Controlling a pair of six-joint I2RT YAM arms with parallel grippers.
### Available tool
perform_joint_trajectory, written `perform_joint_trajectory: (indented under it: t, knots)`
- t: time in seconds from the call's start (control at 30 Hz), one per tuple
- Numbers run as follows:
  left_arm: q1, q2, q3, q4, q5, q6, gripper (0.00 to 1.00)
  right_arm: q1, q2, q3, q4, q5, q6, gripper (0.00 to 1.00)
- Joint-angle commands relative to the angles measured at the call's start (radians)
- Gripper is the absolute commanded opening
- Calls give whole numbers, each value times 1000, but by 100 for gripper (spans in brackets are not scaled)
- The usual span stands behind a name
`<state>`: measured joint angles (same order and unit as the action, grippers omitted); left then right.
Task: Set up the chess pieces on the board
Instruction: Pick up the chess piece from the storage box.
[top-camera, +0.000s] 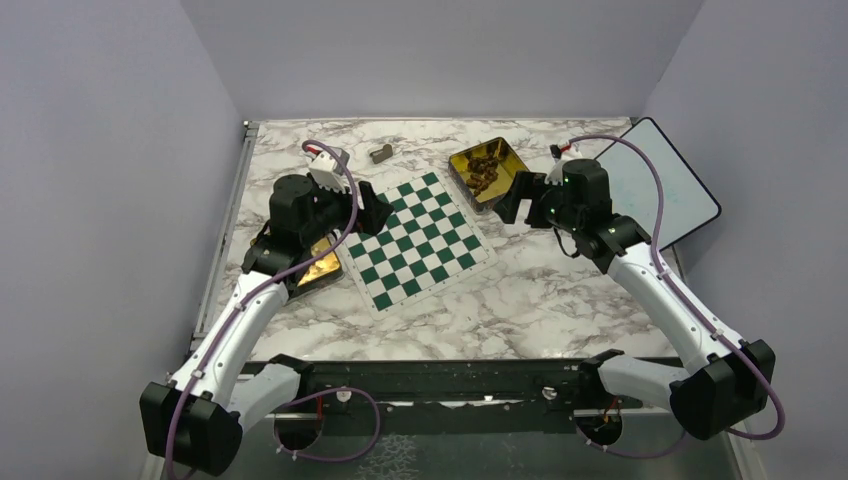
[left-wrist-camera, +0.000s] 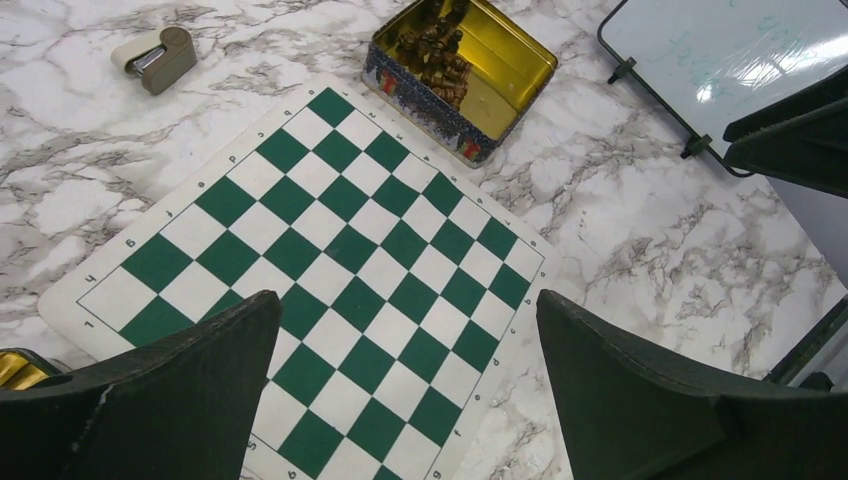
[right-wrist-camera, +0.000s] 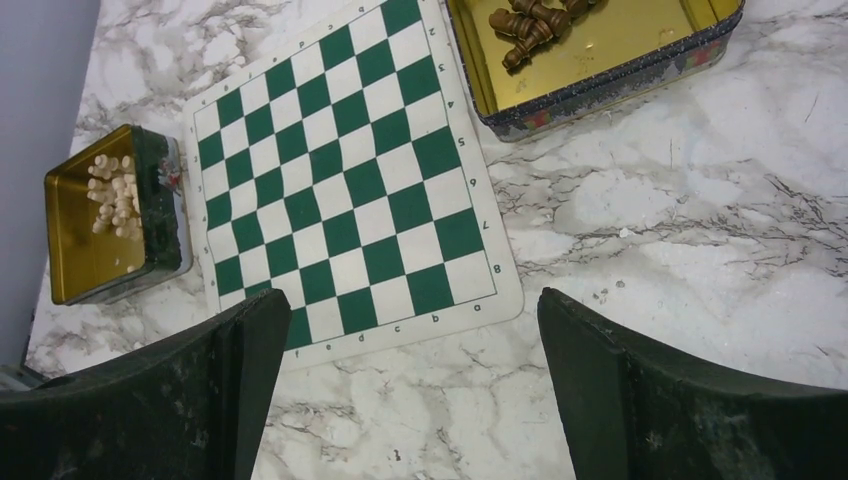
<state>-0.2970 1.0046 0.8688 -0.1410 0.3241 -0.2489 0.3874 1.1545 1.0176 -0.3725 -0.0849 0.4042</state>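
Setup, top view, directions taken from the board.

1. Board (top-camera: 417, 240): flat on the marble table (top-camera: 560, 300), turned diagonally.
2. Chess pieces (left-wrist-camera: 432, 55): dark brown, heaped in 1 gold tin (left-wrist-camera: 425, 110), between 1 and 2 o'clock, just off the board's corner.
3. Second gold tin (right-wrist-camera: 160, 215): at 8 o'clock, holding pale pieces (right-wrist-camera: 112, 195).
4. Grey-tan block (top-camera: 380, 153): at 11 o'clock.
5. White panel (top-camera: 665, 185): at 3 o'clock, well apart.
6. Left gripper (left-wrist-camera: 405, 305): fingers spread wide, holding nothing, above the board's 9 o'clock side.
7. Right gripper (right-wrist-camera: 410, 300): fingers spread wide, holding nothing, beside the dark-piece tin.
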Motion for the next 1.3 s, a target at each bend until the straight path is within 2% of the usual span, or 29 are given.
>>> perform_joint_trajectory:
  t: [0.0, 0.33, 0.5, 0.73, 0.8, 0.9, 0.97, 1.03, 1.13, 1.27]
  knots:
    - [-5, -19, -4, 1, -39, 14, 99, 7, -15, 3, 32, 31, 19, 100]
    - [-5, -37, -3, -21, -95, 10, 99, 7, 54, 57, 73, 52, 63, 100]
    - [-5, -38, -2, -31, -131, 4, 99, 7, 124, 118, 130, 127, 72, 100]
    - [-8, -61, 2, -50, -183, 4, 99, 7, 301, 252, 187, 253, -45, 99]
    - [-10, -66, 3, -56, -189, 5, 99, 7, 362, 294, 204, 262, -103, 92]
    - [-11, -70, 6, -57, -194, 8, 99, 7, 450, 349, 221, 292, -164, 74]
    - [-11, -74, 6, -62, -209, 8, 99, 6, 504, 373, 239, 307, -194, 58]
    - [-12, -78, 3, -64, -215, 6, 99, 6, 565, 398, 252, 319, -220, 50]
    - [-14, -80, -5, -59, -204, -3, 99, 0, 651, 453, 247, 319, -247, 44]
    - [-16, -74, -4, -57, -213, 0, 99, -11, 749, 531, 231, 283, -264, 43]
